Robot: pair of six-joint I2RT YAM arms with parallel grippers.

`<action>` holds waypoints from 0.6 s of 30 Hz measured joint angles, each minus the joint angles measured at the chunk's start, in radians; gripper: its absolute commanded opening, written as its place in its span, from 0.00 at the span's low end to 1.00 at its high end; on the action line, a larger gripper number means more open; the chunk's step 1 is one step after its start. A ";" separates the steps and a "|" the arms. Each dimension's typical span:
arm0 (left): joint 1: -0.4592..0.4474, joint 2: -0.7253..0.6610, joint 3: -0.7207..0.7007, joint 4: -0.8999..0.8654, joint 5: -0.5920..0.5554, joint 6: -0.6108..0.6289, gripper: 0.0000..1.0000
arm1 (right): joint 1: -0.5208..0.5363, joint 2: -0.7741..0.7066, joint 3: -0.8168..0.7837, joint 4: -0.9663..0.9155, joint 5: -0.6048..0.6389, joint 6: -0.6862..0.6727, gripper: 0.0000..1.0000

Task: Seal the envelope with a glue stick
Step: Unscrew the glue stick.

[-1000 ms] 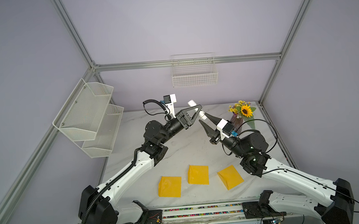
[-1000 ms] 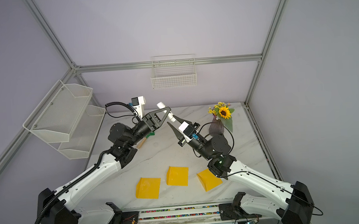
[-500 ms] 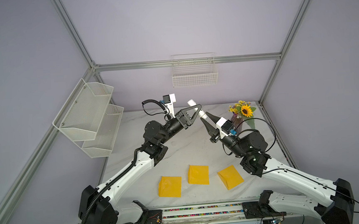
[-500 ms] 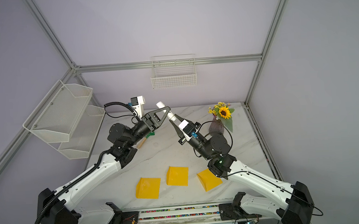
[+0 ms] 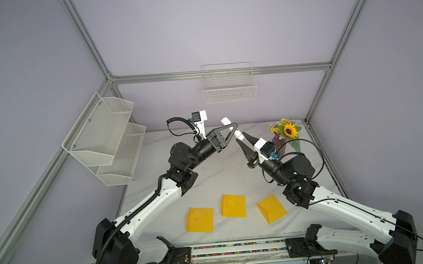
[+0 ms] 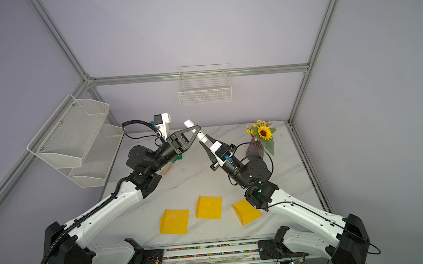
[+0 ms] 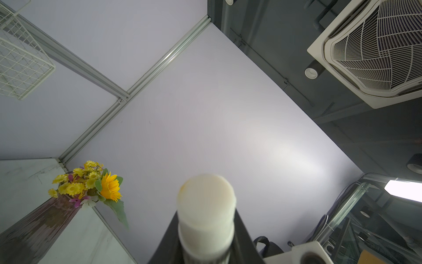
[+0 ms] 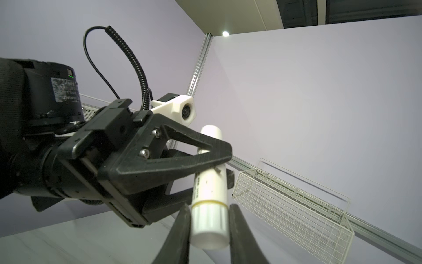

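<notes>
The glue stick [image 5: 226, 122] [image 6: 189, 124], a white tube with dark print, is held slanted in the air above the back of the table. My left gripper [image 5: 233, 129] [image 7: 206, 240] is shut on its middle. My right gripper [image 5: 241, 137] [image 8: 209, 226] comes up from below, and its two fingers press the stick's lower end, just under a thin yellow ring on the glue stick [image 8: 211, 187]. The stick's other end [image 7: 206, 201] points up past the left fingers. Three yellow envelopes [image 5: 200, 220] [image 5: 233, 205] [image 5: 271, 208] lie flat near the table's front edge.
A vase of sunflowers [image 5: 285, 132] stands at the back right, close to my right arm. A wire basket [image 5: 229, 90] hangs on the back wall and a two-tier mesh shelf [image 5: 109, 137] on the left wall. A green-headed wooden rake [image 6: 172, 163] lies under my left arm.
My right gripper has stayed at the stick's lower end and its jaws have closed on it. The left gripper and the envelopes have stayed put.
</notes>
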 measured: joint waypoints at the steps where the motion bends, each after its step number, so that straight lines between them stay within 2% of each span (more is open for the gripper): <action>1: 0.000 0.002 0.000 0.006 0.002 0.000 0.00 | 0.000 -0.002 0.005 -0.008 0.000 0.013 0.06; 5: 0.000 0.025 0.016 0.068 0.045 0.009 0.00 | 0.000 -0.032 0.024 -0.059 -0.015 0.141 0.01; 8: -0.005 0.053 0.049 0.144 0.119 0.014 0.00 | -0.001 -0.081 0.028 -0.085 -0.055 0.311 0.00; 15: -0.020 0.161 0.221 0.396 0.416 0.019 0.00 | -0.003 -0.163 0.034 -0.041 -0.242 0.721 0.00; 18: -0.024 0.197 0.316 0.481 0.565 0.014 0.00 | -0.003 -0.147 0.006 0.106 -0.357 0.920 0.00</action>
